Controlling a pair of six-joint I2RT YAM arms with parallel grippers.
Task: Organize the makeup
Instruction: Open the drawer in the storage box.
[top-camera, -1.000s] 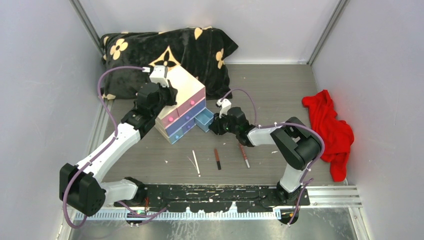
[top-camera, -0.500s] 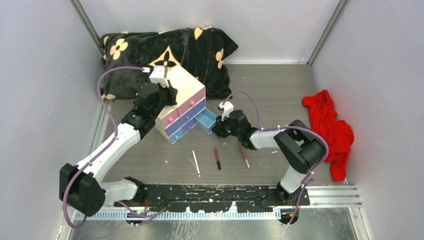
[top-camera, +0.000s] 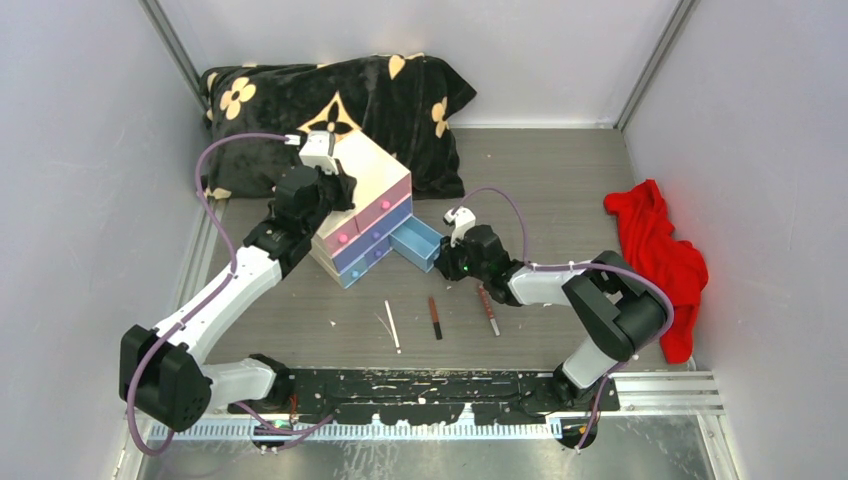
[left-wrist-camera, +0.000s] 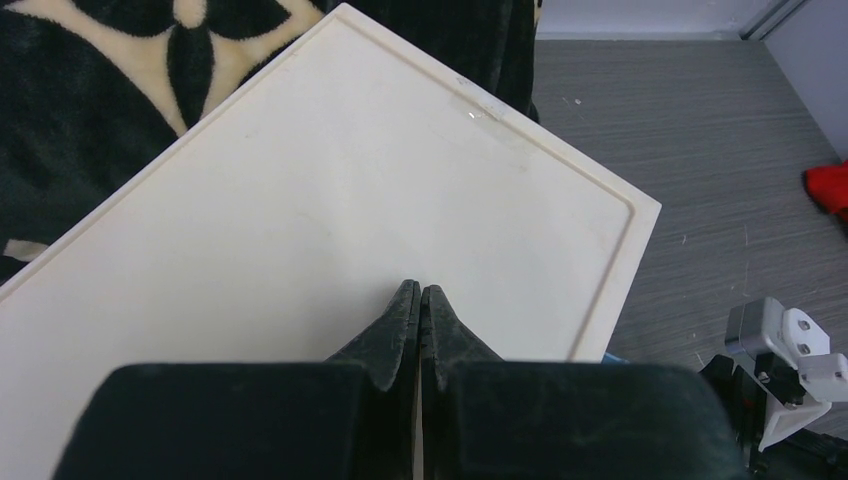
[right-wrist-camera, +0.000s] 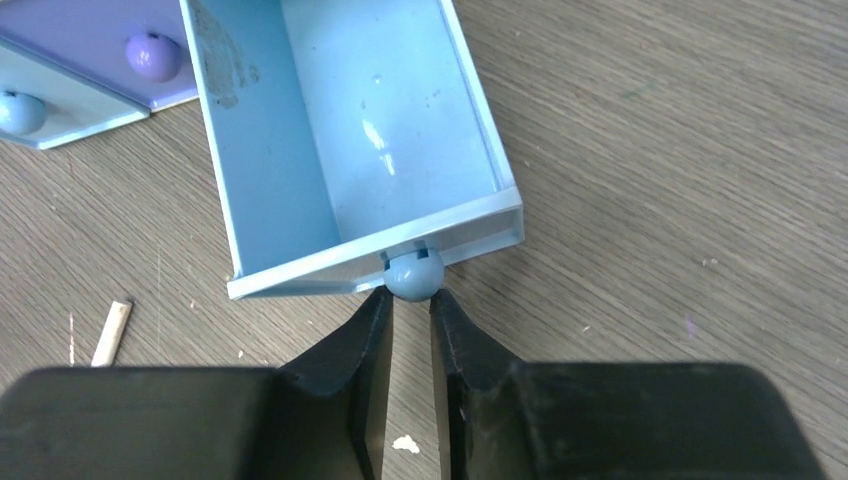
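The right gripper (right-wrist-camera: 410, 302), clamped on the round knob (right-wrist-camera: 413, 273) of the light-blue drawer (right-wrist-camera: 262, 160), is drawing it farther out of the cream box (left-wrist-camera: 300, 200) than a second ago, so the drawer's empty inside is now lying open to receive things. The left gripper (left-wrist-camera: 420, 300), fingers pressed together on nothing, is resting on the box top, apparently steadying it. The makeup is waiting loose on the table (top-camera: 560, 180) nearer the arms: a white stick (top-camera: 392, 327), a dark pencil (top-camera: 435, 318) and a red-brown pencil (top-camera: 488, 310).
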